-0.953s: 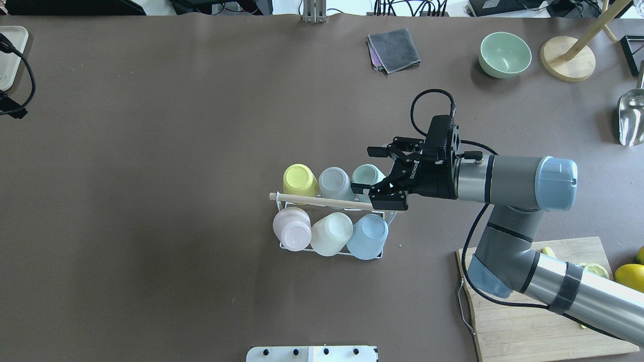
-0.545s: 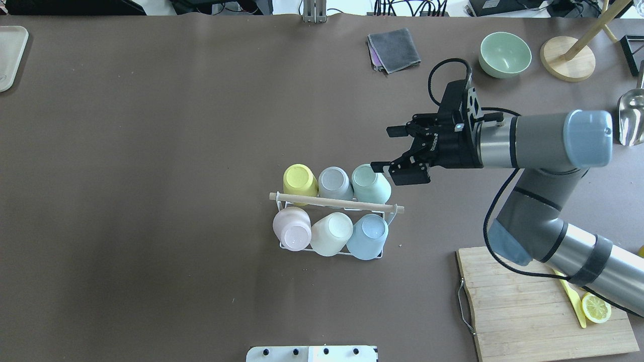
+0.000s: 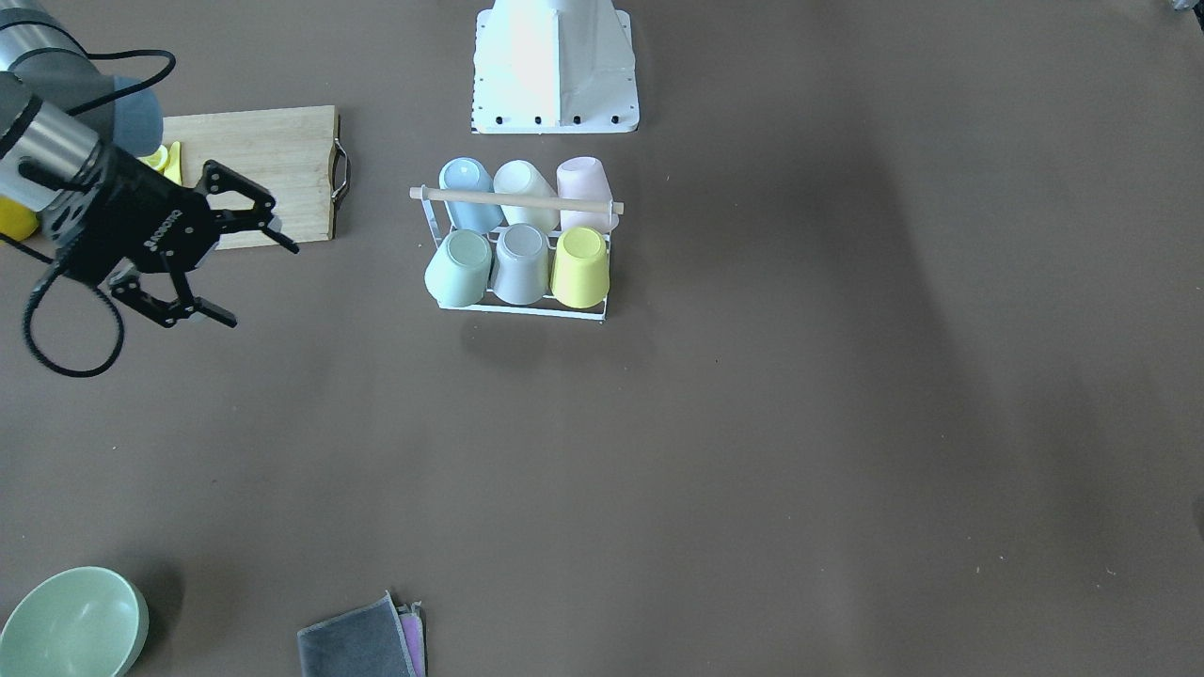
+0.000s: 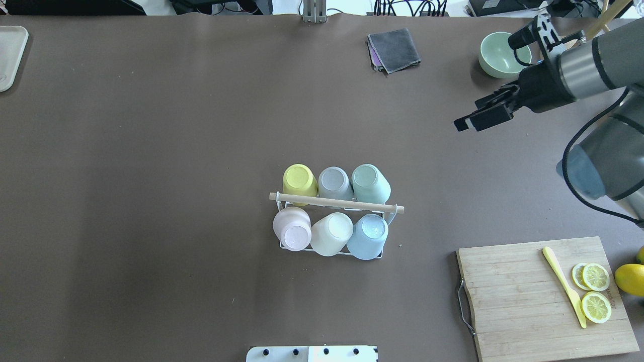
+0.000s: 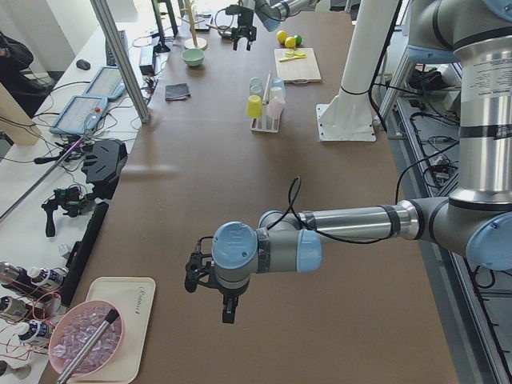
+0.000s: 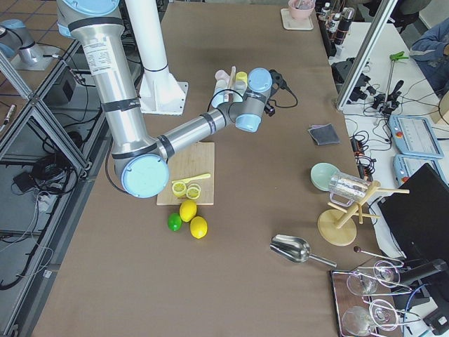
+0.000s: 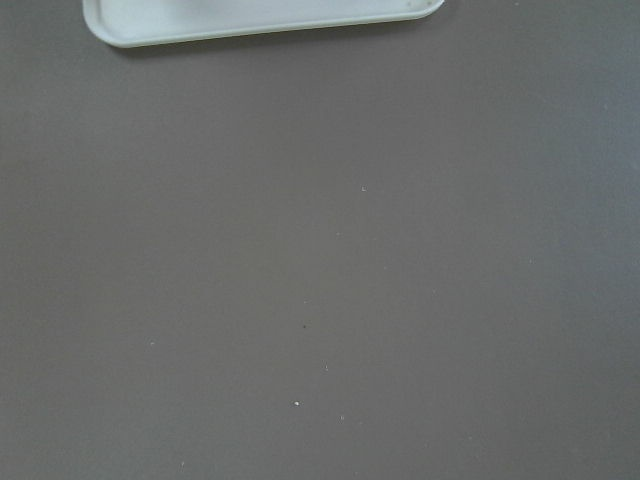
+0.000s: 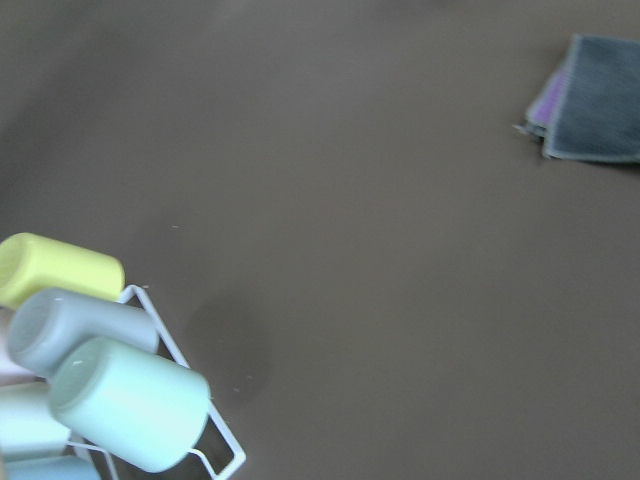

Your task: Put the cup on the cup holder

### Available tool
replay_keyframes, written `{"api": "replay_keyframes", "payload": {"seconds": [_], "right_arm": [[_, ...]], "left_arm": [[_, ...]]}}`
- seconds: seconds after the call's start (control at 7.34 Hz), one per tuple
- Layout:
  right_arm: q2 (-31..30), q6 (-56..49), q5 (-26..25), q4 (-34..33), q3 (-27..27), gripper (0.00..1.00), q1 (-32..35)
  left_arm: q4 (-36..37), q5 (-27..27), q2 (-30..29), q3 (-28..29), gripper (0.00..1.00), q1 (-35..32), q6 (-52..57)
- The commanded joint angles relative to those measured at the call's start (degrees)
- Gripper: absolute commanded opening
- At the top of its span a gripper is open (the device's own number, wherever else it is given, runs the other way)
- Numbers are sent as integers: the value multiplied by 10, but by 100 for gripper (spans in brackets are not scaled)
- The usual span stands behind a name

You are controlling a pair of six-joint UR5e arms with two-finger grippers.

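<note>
The white wire cup holder (image 4: pixel 327 201) with a wooden rod handle stands mid-table and carries six upturned cups. The far row is yellow, grey and mint (image 4: pixel 371 182); the near row is pink, cream and blue. It also shows in the front view (image 3: pixel 517 199) and, at the lower left, in the right wrist view (image 8: pixel 215 420). My right gripper (image 4: pixel 470 119) is open and empty, raised well to the far right of the holder; the front view shows its spread fingers (image 3: pixel 257 284). My left gripper (image 5: pixel 210 292) shows only in the exterior left view, far off near a tray; I cannot tell its state.
A green bowl (image 4: pixel 504 54) and a wooden stand (image 4: pixel 567 59) sit at the far right, behind the right arm. A folded grey cloth (image 4: pixel 394 49) lies at the far edge. A cutting board (image 4: pixel 523 301) with lemon slices and a yellow knife is near right. A white tray (image 4: pixel 10 55) is far left.
My right gripper has pulled away from the mint cup, moving to the far right and up, still open. The mint cup stays on the holder. The left arm has left the overhead view.
</note>
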Motion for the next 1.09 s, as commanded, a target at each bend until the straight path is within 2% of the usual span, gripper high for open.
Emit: {"api": "replay_keyframes", "payload": {"seconds": [0.0, 0.14, 0.27, 0.41, 0.54, 0.68, 0.82, 0.95], "right_arm": [[-45, 0, -139, -117, 10, 100, 27], [-80, 0, -166, -156, 39, 100, 33], [-93, 4, -145, -262, 71, 100, 38], [-97, 4, -81, -358, 75, 100, 72], [-133, -1, -31, -381, 73, 100, 110], [-173, -4, -31, -383, 73, 100, 131], [-211, -37, -33, -383, 70, 100, 155], [-236, -128, -34, -384, 43, 100, 195]], "left_arm": [[39, 0, -21, -2, 98, 53, -4], [54, 1, -25, -12, 98, 52, -4], [57, 2, -17, -38, 98, 42, -4], [57, 7, -12, -42, 98, 38, -14], [57, 29, -16, -58, 98, 38, -42], [56, 53, -4, -67, 98, 38, -42], [47, 54, 13, -61, 98, 39, -40], [38, 57, 7, -55, 98, 41, -42]]}}
